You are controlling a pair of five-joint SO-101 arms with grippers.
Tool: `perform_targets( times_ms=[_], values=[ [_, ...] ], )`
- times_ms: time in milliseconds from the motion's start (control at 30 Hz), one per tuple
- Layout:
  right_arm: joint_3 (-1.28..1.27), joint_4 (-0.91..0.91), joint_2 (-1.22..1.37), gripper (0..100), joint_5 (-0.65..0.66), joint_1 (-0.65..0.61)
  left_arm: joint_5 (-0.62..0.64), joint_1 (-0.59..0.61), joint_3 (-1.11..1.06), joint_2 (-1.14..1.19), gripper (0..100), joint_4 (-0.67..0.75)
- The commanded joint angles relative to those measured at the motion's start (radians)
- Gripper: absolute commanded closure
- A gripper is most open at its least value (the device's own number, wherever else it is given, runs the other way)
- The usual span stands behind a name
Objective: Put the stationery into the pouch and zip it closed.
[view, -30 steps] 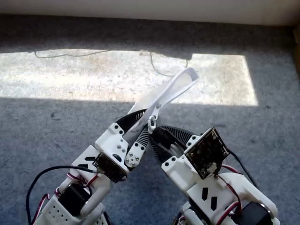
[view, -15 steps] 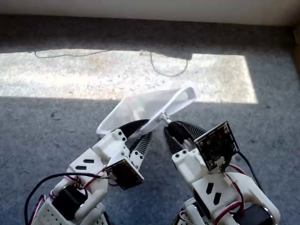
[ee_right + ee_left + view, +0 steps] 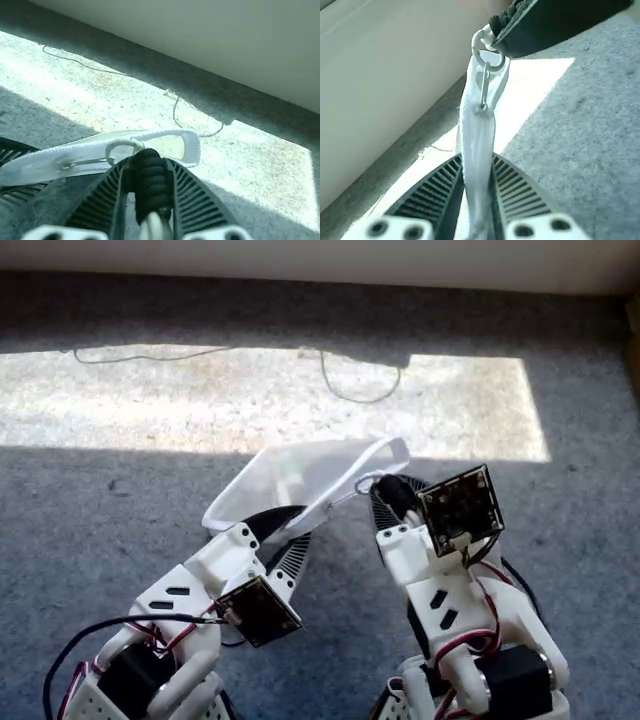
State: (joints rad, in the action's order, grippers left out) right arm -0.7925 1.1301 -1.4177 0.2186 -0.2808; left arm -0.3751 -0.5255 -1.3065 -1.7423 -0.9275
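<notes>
Zip step, probably near the finish.
Right end effector (image 3: 146,167) is clamped on the zip pull (image 3: 120,148), and left end effector (image 3: 477,172) is clamped on the pouch (image 3: 290,480) edge. The pouch is held flat between them at centre frame in the high view, off the surface (image 3: 110,530). Loading looks done. I can't tell whether the zip is fully home.

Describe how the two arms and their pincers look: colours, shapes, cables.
The left arm and right arm have white plastic shells with bolted joints and slot-shaped cut-outs, over black motors. Red, white and black cables loop near each base. Each wrist carries a dark square circuit board. The left pincer and right pincer have black ribbed fingers on white mounts.
</notes>
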Motion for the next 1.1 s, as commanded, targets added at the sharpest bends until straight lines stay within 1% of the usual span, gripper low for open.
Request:
perform_targets(
  times_ms=[0,167,333,600,933,1067],
  values=[
    [-0.036,-0.104,0.001,99.3,0.014,0.094,0.043,0.045,0.021,-0.001,100,-0.043],
    [-0.108,-0.203,0.007,99.3,0.015,0.154,0.046,0.045,0.012,-0.001,100,-0.043],
    [-0.142,-0.249,0.007,99.3,0.015,0.156,0.046,0.045,-0.001,-0.001,100,-0.041],
    [-0.214,-0.363,0.008,99.3,0.015,0.214,0.046,0.045,-0.001,-0.001,100,-0.043],
    [-0.234,-0.4,0.008,99.3,0.015,0.214,0.046,0.045,-0.001,-0.001,100,-0.043],
    [-0.236,-0.433,0.01,99.3,0.015,0.249,0.046,0.045,-0.001,-0.001,100,-0.043]
  ],
)
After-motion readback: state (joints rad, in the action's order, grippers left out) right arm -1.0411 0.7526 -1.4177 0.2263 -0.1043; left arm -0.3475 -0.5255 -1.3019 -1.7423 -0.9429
